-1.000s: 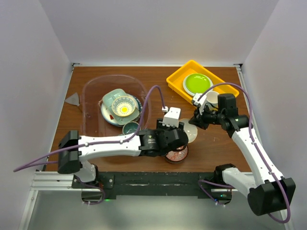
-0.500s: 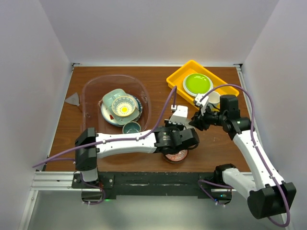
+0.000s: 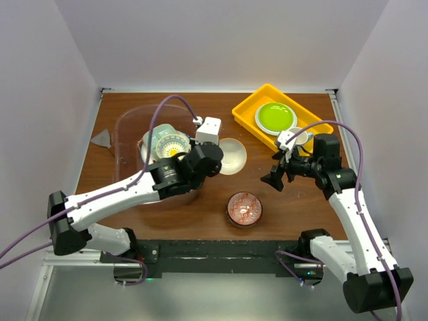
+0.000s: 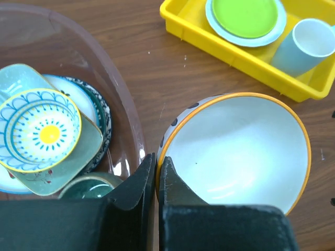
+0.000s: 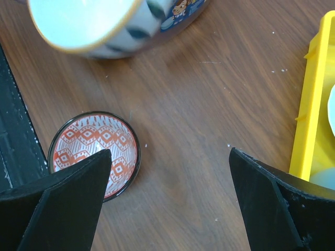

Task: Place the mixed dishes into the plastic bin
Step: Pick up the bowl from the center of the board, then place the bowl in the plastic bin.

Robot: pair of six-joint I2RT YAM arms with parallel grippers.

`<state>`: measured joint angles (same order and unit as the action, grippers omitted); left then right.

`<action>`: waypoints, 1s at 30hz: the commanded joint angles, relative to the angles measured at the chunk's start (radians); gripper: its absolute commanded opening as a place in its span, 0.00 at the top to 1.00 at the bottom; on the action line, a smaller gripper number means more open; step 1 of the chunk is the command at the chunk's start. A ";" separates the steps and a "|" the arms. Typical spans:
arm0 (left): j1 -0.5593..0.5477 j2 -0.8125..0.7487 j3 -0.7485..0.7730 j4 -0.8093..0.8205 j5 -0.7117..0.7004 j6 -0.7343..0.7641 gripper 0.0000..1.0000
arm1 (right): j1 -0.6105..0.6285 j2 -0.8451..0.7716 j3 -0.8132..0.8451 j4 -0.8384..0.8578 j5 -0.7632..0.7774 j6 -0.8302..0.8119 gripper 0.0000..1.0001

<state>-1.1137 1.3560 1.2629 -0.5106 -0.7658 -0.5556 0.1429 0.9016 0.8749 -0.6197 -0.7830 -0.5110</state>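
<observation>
My left gripper [image 4: 157, 168] is shut on the rim of a white bowl with an orange rim [image 4: 235, 151], one finger inside it and one outside. From above, the bowl [image 3: 233, 156] hangs just right of the plastic bin [image 3: 127, 124]. In the bin [image 4: 123, 99] lie stacked plates, a pale mint dish [image 4: 78, 151], a blue-and-yellow patterned bowl [image 4: 39, 130] and a teal mug [image 4: 86, 188]. A red-patterned bowl [image 3: 244, 208] stands on the table near the front edge. My right gripper [image 5: 168, 154] is open above bare wood, with the red bowl [image 5: 94, 151] under its left finger.
A yellow tray [image 3: 249, 110] at the back right holds a lime-green plate [image 3: 275, 116] and a white cup [image 3: 299, 137]. A small grey wedge [image 3: 101, 138] lies left of the bin. The right arm's purple cable arches over the tray's near corner.
My left gripper shut on the white bowl's rim and carried it from the front centre back toward the bin. My right gripper opened and let the bowl go.
</observation>
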 commanded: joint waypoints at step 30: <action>0.810 -0.117 -0.270 0.254 0.388 0.095 1.00 | -0.016 0.000 0.003 0.031 0.001 -0.014 0.02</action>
<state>-0.3267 1.2278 0.9924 -0.3927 -0.4362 -0.4530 0.1341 0.9028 0.8749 -0.6189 -0.7776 -0.5125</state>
